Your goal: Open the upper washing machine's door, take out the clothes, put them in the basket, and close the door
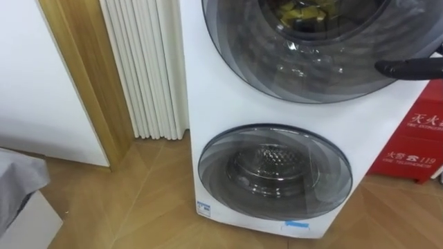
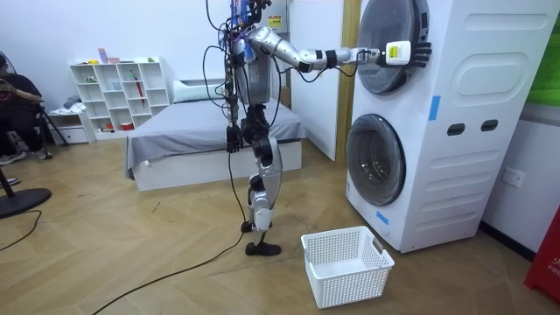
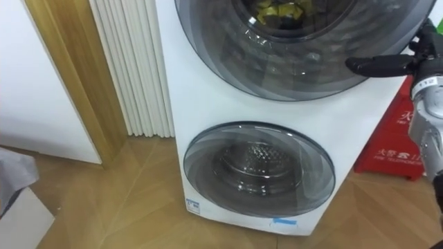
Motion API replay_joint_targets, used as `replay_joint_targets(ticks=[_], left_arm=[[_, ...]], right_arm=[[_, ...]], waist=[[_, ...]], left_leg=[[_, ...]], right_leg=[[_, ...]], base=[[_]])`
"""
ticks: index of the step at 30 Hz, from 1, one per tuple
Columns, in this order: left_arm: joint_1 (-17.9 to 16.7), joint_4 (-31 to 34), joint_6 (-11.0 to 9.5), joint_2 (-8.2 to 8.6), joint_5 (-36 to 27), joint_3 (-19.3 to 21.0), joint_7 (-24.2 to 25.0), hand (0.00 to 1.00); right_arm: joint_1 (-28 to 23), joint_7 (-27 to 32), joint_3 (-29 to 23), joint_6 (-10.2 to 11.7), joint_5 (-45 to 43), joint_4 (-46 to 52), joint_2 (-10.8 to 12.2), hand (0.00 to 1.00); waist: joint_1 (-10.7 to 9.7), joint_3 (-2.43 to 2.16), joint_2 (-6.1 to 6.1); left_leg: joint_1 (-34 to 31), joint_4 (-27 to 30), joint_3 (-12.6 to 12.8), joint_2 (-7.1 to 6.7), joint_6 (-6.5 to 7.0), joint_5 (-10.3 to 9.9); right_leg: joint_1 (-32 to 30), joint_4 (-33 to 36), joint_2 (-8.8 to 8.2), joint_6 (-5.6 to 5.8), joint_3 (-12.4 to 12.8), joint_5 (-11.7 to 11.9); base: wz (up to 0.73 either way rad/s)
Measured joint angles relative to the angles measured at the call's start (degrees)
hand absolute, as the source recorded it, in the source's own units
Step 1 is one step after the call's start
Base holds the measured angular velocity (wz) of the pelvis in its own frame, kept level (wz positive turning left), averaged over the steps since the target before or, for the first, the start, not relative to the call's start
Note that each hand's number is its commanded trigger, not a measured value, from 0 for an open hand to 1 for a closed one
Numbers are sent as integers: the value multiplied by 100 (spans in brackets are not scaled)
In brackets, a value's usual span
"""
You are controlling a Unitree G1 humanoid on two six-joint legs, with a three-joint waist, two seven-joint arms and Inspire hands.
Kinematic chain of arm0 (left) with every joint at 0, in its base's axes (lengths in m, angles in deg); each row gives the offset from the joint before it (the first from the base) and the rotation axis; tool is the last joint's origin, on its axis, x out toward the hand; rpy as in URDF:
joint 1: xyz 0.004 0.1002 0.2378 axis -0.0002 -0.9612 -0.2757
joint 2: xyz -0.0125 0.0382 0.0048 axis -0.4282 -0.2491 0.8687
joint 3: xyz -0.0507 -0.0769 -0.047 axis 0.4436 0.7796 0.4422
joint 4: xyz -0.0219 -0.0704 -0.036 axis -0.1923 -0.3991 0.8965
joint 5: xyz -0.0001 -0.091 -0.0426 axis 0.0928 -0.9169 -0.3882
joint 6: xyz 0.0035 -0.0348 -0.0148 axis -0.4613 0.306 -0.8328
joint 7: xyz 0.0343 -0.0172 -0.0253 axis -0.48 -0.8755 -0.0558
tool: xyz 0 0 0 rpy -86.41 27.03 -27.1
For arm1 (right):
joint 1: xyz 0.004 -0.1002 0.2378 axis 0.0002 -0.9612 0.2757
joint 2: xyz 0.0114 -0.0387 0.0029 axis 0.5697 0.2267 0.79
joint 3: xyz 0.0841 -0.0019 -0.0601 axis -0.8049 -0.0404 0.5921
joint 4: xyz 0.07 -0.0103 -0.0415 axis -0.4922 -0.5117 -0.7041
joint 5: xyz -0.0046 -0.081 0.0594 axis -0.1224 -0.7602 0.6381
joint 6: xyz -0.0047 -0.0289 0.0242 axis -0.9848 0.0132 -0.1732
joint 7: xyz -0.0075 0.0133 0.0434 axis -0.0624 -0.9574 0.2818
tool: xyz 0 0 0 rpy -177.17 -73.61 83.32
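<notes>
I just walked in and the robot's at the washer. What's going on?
The robot stands at the stacked washing machine, its right hand, fingers straight, at the rim of the upper door. Yellow clothes lie inside behind the glass. The white basket sits on the floor by the machine; the left hand hangs at its side.

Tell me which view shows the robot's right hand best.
The room view: the whole right hand shows there, fingers spread at the upper door of the washing machine. The left eye view catches a dark finger at its right edge; the right eye view adds the wrist.
</notes>
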Motion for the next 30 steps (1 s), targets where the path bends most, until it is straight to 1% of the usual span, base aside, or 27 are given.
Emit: replay_joint_targets(ticks=[2,3,5,7,9,12,16,19,21,23,27,28,30], left_arm=[[-1,-1,-33,-49,-5,0,26,0],[-1,-1,-63,-74,-5,0,27,0],[10,5,-108,-103,-17,-12,26,0],[17,9,-188,-128,-18,-113,23,0],[27,7,-224,-133,-5,-160,24,0],[53,-1,-332,-147,-6,-156,45,0],[107,-11,-426,-185,-12,-161,81,0],[170,-21,-439,-182,-7,-195,76,0],[170,-73,-443,-174,-9,-198,60,0],[170,-130,-436,-139,-9,-199,55,0],[179,-152,-442,-134,-13,-214,55,0],[179,-149,-443,-134,-13,-219,55,0],[176,-116,-443,-134,-10,-219,55,0]], right_arm=[[2,0,145,-1,1,1,-79,0],[2,-12,166,-1,2,3,-92,0],[2,-2,221,-1,-9,19,-95,0],[2,61,417,0,-10,115,-134,0],[1,66,507,-7,-42,216,-152,0],[-1,59,618,-23,-203,440,-150,0],[-55,31,766,-49,-263,754,-147,0],[-321,118,763,-53,-280,1183,-155,0],[-543,243,756,-53,-279,1483,-152,0],[-686,322,744,-54,-278,1727,-150,0],[-871,469,724,-58,-353,1941,-127,0],[-927,469,688,-57,-354,1980,-128,0],[-1228,512,480,-58,-429,2251,-113,0]], waist=[[10,11,-19],[27,20,-34],[39,33,-57],[106,32,-75],[139,32,-75],[156,35,-77],[153,43,-86],[141,45,-91],[141,46,-93],[140,46,-93],[131,47,-94],[131,48,-95],[115,62,-109]], left_leg=[[11,-10,-1,0,-3,2],[27,-17,-1,1,-3,2],[31,-19,13,8,-3,2],[47,-46,117,36,-3,2],[78,-87,164,48,-3,2],[94,-120,267,84,-3,2],[173,-222,263,115,-17,8],[227,-227,257,127,-17,8],[286,-251,262,140,-18,8],[305,-252,263,142,-18,7],[314,-242,284,152,-21,6],[322,-243,282,153,-21,6],[345,-244,290,154,-22,5]], right_leg=[[-9,0,0,0,30,0],[-12,0,2,-1,76,1],[-16,0,13,-5,87,3],[-96,81,1,-17,197,4],[-122,97,12,-20,266,5],[-219,173,54,-36,307,15],[-222,178,67,-45,352,20],[-195,177,71,-51,317,23],[-158,177,69,-51,199,23],[-157,177,69,-52,202,24],[-136,174,72,-57,180,27],[-121,169,72,-57,166,27],[-81,163,64,-57,95,26]], base=[[-6],[-11],[-11],[-26],[-29],[-27],[-24],[-11],[-13],[-13],[1],[12],[13]])
